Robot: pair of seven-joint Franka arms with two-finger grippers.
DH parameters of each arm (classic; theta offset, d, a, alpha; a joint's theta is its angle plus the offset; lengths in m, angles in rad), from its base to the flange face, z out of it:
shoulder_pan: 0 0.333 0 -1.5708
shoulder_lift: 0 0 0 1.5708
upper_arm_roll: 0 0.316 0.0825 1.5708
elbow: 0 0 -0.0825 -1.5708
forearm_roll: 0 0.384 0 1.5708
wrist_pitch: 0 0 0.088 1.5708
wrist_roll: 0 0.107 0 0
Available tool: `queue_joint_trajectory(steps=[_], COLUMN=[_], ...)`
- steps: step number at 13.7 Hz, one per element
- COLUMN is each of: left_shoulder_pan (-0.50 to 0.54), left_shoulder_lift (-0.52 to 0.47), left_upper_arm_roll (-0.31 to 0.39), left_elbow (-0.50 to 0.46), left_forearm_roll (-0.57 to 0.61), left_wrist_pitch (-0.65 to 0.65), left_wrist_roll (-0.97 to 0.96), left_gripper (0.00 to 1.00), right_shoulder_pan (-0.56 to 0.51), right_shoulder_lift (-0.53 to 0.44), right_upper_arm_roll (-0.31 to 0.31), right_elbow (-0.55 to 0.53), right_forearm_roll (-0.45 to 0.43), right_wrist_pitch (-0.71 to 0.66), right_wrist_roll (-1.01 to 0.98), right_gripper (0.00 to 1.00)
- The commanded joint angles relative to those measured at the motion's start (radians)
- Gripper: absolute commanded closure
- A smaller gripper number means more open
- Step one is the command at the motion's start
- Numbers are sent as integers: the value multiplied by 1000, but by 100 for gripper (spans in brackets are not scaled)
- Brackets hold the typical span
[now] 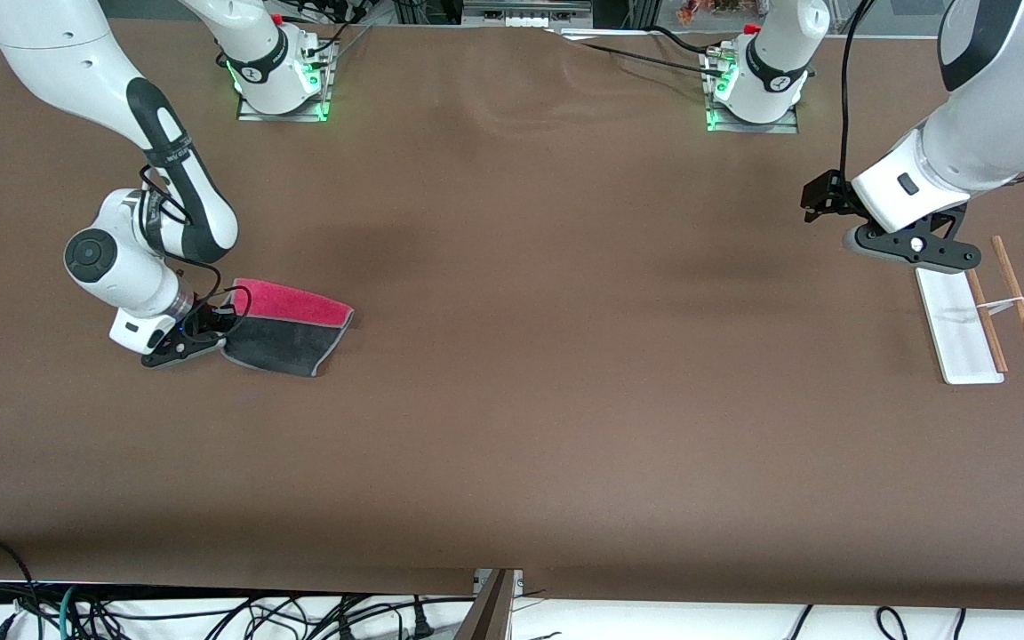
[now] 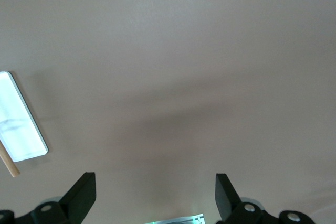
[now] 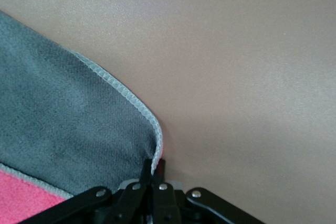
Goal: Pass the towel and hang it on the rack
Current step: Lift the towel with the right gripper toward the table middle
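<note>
In the front view, the towel [image 1: 290, 336] is seen at mid-left of the frame, flat on the brown table [image 1: 512, 400], one corner pinched by the right gripper [image 1: 185, 342]. At the right edge the left gripper [image 1: 912, 249] is held over the rack [image 1: 965, 327].

In the left wrist view, the fingers [image 2: 81, 195] are spread wide — nothing is held — and the rack's white base [image 2: 18, 124] is cut by the left edge.

In the right wrist view, the fingers [image 3: 149, 174] are closed on the towel's trimmed corner [image 3: 73, 124].

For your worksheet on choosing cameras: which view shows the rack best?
The front view: the whole rack shows, white base and both wooden rods, below the left gripper. The left wrist view catches only part of its base and a rod tip. The right wrist view shows none.
</note>
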Motion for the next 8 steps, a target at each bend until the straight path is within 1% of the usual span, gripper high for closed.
queue_joint_trajectory(steps=[1,2,5,6,8], left_shoulder_pan=[-1,-3,-1,0,16], left_shoulder_lift=[55,58,41,32,-6], left_upper_arm_roll=[-2,-4,-2,-17,-31], left_elbow=[121,141,154,152,109], left_forearm_roll=[19,40,31,7,-31], left_wrist_pitch=[-50,-48,-40,-34,16], left_wrist_roll=[2,-4,-5,-7,-7], left_gripper=[0,0,0,0,0], right_shoulder_pan=[-11,-10,-5,-3,0], right_shoulder_lift=[-33,-52,-84,-86,-86], right_upper_arm_roll=[15,18,41,53,76], right_elbow=[16,45,173,222,327], right_forearm_roll=[44,59,93,95,93], right_wrist_pitch=[-59,-125,-338,-399,-542], right_wrist_roll=[-18,-18,12,37,122], right_gripper=[100,100,100,100,100])
